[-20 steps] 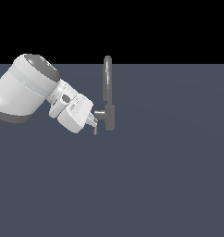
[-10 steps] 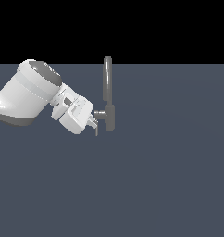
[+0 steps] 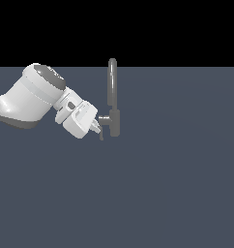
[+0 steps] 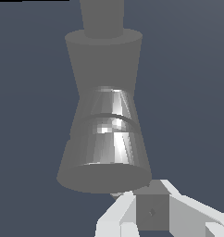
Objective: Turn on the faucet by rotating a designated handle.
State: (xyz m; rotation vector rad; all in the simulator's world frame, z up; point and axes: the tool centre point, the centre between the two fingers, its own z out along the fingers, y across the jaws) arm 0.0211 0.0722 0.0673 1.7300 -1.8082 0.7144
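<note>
The faucet [image 3: 112, 92] is a grey tap with a tall thin spout curved at the top and a thicker base [image 3: 114, 123]. A short horizontal stub [image 3: 104, 117] branches toward the exterior view's left, and the thin handle [image 3: 101, 132] hangs down from its end. My gripper [image 3: 96, 128] comes in from the exterior view's left, its fingers drawn together, with the tips right beside the handle and apparently touching it. The wrist view shows the stub's flared, partly shiny body [image 4: 107, 134] close up, with my white fingers [image 4: 118, 217] below it around a small grey block [image 4: 152, 211].
The white robot arm [image 3: 32, 99] reaches in from the exterior view's left. The faucet stands on a flat dark blue-grey surface [image 3: 162, 184] with a black background behind it.
My gripper and arm have shifted slightly toward the exterior view's right, closing on the handle. The handle has turned a little, its hanging end shifting slightly the same way.
</note>
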